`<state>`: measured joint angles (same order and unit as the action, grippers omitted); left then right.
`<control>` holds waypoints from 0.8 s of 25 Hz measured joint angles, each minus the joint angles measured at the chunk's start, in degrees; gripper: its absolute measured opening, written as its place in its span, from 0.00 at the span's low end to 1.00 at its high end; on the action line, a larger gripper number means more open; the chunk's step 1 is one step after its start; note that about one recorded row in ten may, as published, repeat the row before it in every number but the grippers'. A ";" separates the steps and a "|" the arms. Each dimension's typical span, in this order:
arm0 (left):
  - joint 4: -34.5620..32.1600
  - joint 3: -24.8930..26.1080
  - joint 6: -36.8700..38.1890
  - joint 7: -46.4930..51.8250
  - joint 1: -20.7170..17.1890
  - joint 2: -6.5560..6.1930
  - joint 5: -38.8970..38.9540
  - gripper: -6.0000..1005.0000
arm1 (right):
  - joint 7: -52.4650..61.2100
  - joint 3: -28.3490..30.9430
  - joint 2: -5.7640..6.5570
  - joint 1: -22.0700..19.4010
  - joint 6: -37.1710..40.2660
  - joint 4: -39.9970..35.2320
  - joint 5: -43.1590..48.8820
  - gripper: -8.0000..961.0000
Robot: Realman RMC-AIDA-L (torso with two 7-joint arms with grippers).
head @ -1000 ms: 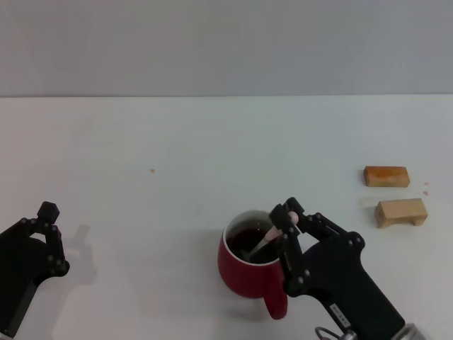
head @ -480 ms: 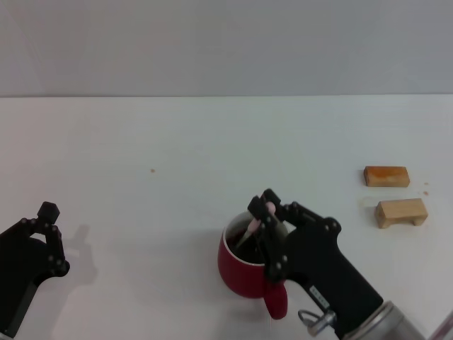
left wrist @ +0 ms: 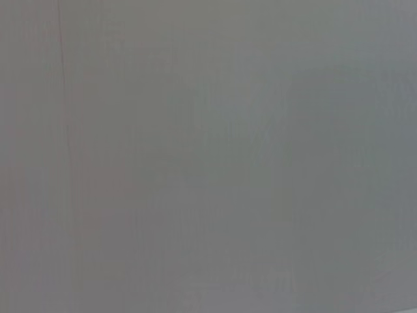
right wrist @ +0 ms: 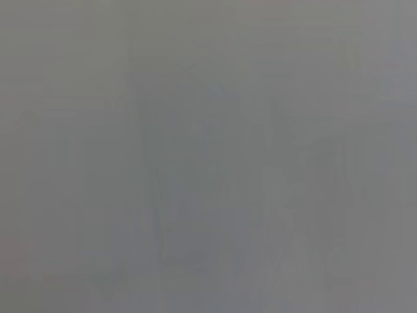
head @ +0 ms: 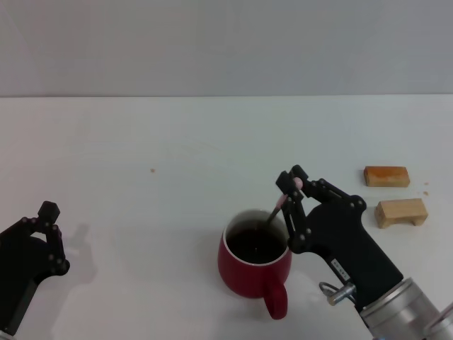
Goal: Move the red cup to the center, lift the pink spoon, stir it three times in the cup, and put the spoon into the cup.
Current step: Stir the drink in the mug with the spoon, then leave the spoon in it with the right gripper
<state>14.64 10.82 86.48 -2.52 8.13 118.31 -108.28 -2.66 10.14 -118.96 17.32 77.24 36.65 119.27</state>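
The red cup (head: 253, 273) stands on the white table in the head view, near the front and slightly right of middle, with dark liquid inside and its handle turned toward me. My right gripper (head: 291, 190) is just above the cup's far right rim, shut on the pink spoon (head: 279, 205). The spoon slants down into the cup, and its bowl is hidden in the liquid. My left gripper (head: 48, 225) rests at the front left, far from the cup. Neither wrist view shows anything but flat grey.
Two tan wooden blocks (head: 386, 176) (head: 400, 212) lie at the right side of the table (head: 141, 156), a short way beyond my right gripper. A small speck (head: 152, 170) marks the table at the left of middle.
My right gripper with the spoon swung left across the cup, then back right and farther from me to the far right rim. The cup and left arm stayed still.
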 joint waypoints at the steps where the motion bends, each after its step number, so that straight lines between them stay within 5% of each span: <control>1: -0.02 0.00 -0.04 0.00 0.04 -0.01 0.00 0.01 | -0.09 0.07 0.02 -0.35 0.05 0.00 0.05 0.03; 12: -0.44 -0.02 -0.21 -0.02 0.48 -0.01 -0.17 0.01 | -0.33 -3.74 0.07 -9.21 6.88 1.89 0.48 0.03; 20: -0.49 -0.31 -0.14 -0.03 0.52 -0.01 -0.33 0.01 | -0.36 -5.65 -0.22 -8.10 5.94 2.12 0.51 0.03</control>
<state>14.15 10.50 86.34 -2.55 8.64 118.30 -108.61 -3.02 4.48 -119.18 9.22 83.18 38.77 119.79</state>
